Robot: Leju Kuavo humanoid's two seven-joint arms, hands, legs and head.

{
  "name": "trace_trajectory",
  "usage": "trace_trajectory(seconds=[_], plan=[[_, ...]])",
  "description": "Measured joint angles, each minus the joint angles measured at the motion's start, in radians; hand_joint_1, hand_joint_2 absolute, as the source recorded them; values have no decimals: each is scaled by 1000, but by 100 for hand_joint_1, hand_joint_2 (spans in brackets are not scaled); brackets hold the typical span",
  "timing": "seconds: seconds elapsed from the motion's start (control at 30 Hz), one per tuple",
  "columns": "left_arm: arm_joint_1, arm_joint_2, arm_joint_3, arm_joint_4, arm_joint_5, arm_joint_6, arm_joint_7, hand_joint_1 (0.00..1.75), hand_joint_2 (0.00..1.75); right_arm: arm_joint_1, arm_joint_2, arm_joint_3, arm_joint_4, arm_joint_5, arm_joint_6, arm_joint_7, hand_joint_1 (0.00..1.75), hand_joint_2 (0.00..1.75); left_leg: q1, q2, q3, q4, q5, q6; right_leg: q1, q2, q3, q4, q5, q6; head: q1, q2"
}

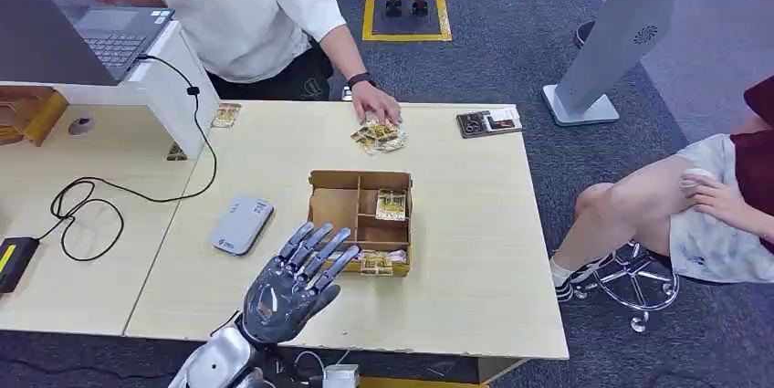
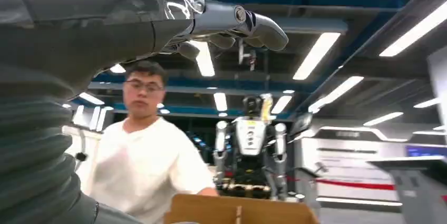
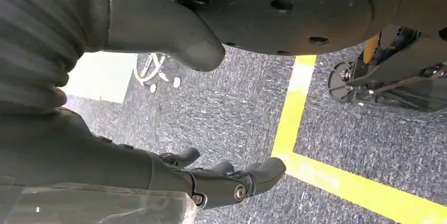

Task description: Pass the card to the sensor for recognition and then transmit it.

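Brown cardboard forms the divided tray [image 1: 358, 189] at the middle of the pale wooden table [image 1: 475, 260], and we count cards in three spots. One card [image 1: 391, 204] lies flat in the tray's compartment at 3 o'clock, its long axis running from the robot's edge toward the far edge. More cards [image 1: 376, 263] sit in the compartment at 5 o'clock, long axis across the table. A loose pile of cards [image 1: 378, 137] rests at 12 o'clock from the tray, touched by a person's hand [image 1: 376, 103]; which way these point we cannot tell.

Our left hand [image 1: 292, 286] hovers just beside the tray at 7 o'clock, palm down, fingers [image 1: 315, 251] released and spread toward the tray, holding nothing. The left wrist view shows those fingers [image 2: 248, 26] apart above the tray's edge [image 2: 237, 211]. Our right hand [image 3: 211, 182] hangs over grey carpet [image 3: 237, 103] with a yellow line [image 3: 295, 108], fingers loosely extended, grasping nothing.

At 9 o'clock from the tray lies the grey card sensor [image 1: 242, 224]. A laptop [image 1: 109, 36] stands on a white riser at 10 o'clock, and a dark booklet [image 1: 489, 121] lies at 1 o'clock. A second person [image 1: 703, 214] sits at 3 o'clock.
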Motion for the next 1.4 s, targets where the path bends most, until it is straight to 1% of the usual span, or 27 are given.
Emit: trace_trajectory(seconds=[0.17,0.23,0.4,0.57,0.77,0.93,1.2,1.27,1.4], plan=[[-30,27,-76,42,-35,0,137,0,175,0,0,0,0,1,0,0,0,175,0,0,0,0,0,0,0,0,0,0,0,0,0,0],[-50,39,-119,69,-48,0,192,0,175,-1,0,0,0,2,1,0,0,175,0,0,0,0,0,0,0,0,0,0,0,0,0,0],[-79,59,-199,110,-56,0,256,0,175,-1,0,0,0,2,2,0,0,175,0,0,0,0,0,0,0,0,0,0,0,0,0,0],[-100,77,-243,122,-48,0,275,0,175,-1,-1,0,0,2,3,0,0,175,0,0,0,0,0,0,0,0,0,0,0,0,0,0],[-129,80,-279,143,-40,0,282,0,175,-1,-1,0,0,5,4,0,0,175,0,0,0,0,0,0,0,0,0,0,0,0,0,0],[-168,65,-312,173,-30,0,285,0,175,-2,-1,1,0,6,4,3,0,175,0,0,0,0,0,0,0,0,0,0,0,0,0,0],[-212,40,-352,230,-29,0,313,0,175,-3,-2,1,0,8,4,6,0,175,0,0,0,0,0,0,0,0,0,0,0,0,0,0],[-223,34,-363,249,-25,0,329,0,175,-3,-2,1,0,14,5,6,0,175,0,0,0,0,0,0,0,0,0,0,0,0,0,0],[-256,5,-391,313,-16,0,366,0,175,-5,-2,1,0,23,6,12,0,175,0,0,0,0,0,0,0,0,0,0,0,0,0,0]])
